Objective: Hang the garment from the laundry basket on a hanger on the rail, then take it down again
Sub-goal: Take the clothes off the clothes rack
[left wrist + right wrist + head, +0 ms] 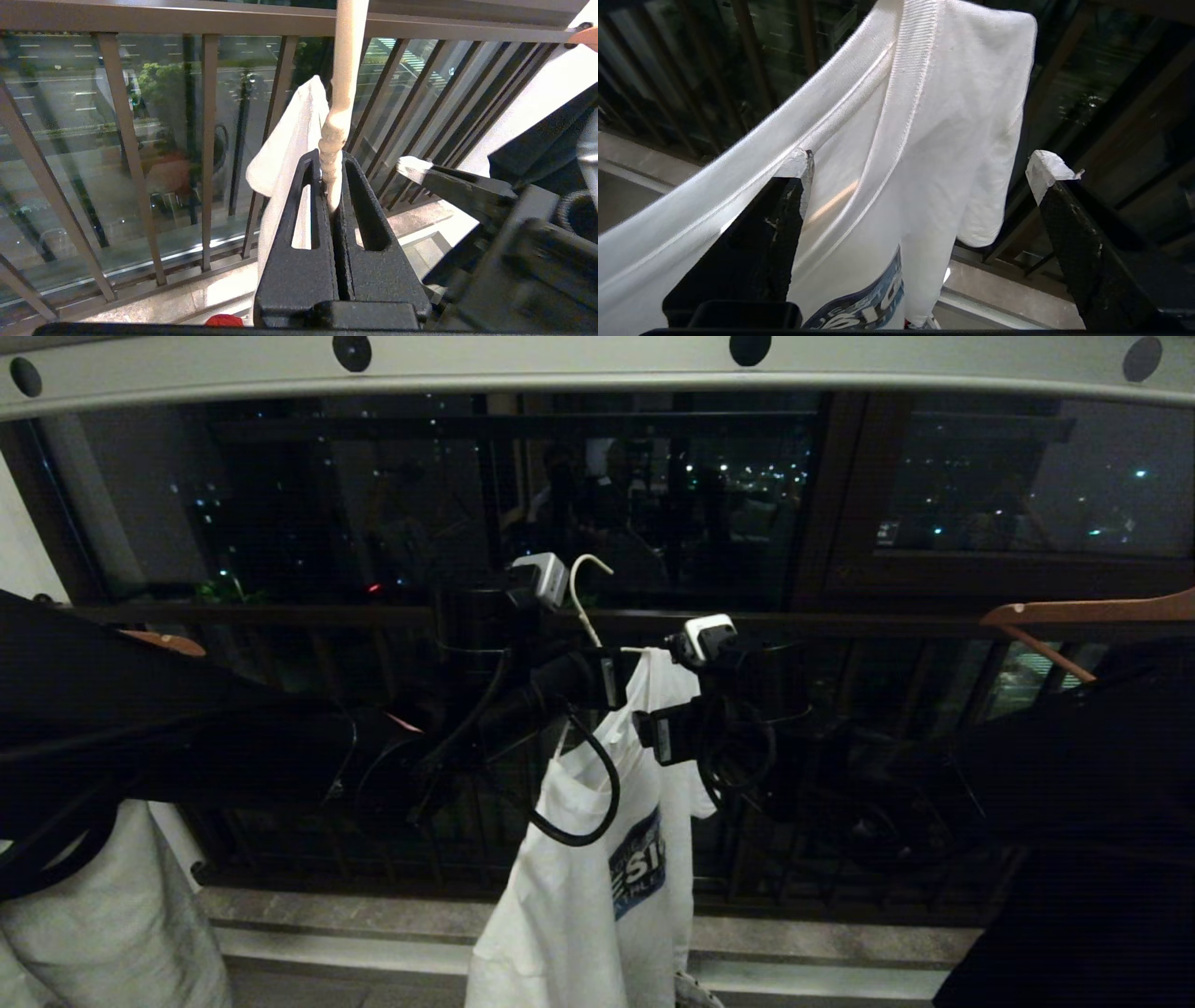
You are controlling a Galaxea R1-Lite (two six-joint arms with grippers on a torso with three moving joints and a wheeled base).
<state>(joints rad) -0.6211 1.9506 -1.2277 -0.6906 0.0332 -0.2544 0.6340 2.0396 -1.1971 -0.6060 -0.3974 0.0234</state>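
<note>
Reaching in from the left, the left gripper (332,196) pinches the twisted neck of the hanger (337,130), holding it below the rail (597,373). Beside it, the right gripper (920,168) stands spread at the collar of the garment (934,116), which drapes from the hanger before the dark balcony railing (131,154). The garment's hem runs out of view.

Black arms, looped black cables, slotted black hand (334,205), white-taped fingertips (1048,168)

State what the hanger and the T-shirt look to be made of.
Hanger: probably metal wire with a matt white coating, going by its thin rod and twisted neck. T-shirt: soft white knit, likely cotton; its collar is ribbed and it drapes in folds.
</note>
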